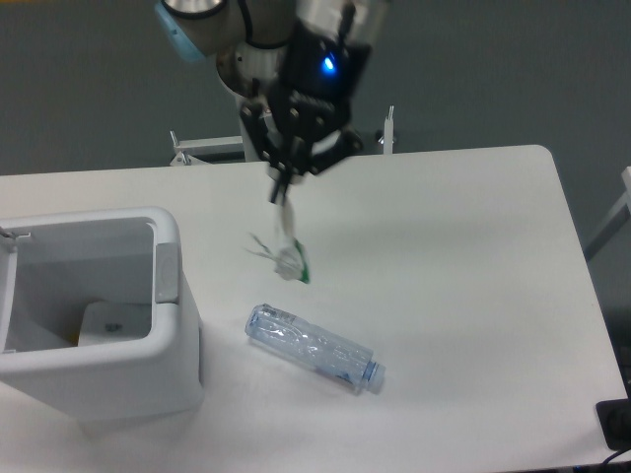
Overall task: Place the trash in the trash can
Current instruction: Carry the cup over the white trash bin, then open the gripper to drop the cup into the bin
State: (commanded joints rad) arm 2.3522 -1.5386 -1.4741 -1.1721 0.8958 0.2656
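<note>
1. My claw [283, 189] is up in the air above the white table [463, 276]. It points down.
2. My claw is pinched on the top end of the wrapper [287, 243].
3. The wrapper hangs down from my claw, long and thin. Its long way runs up and down, and it tips a little to the right at the bottom.
4. The green edge is at the low end. I cannot tell if that end touches the table.
5. The bottle [314, 348] lies flat on the table, below the wrapper and apart from it.
6. The bottle's long way slants. Its cap end points down and to the right, and its other end points up and to the left.
7. The trash can [163, 355] sits at the left side of the table. Its open top faces up. The bottle is near its right side but does not touch it.
</note>
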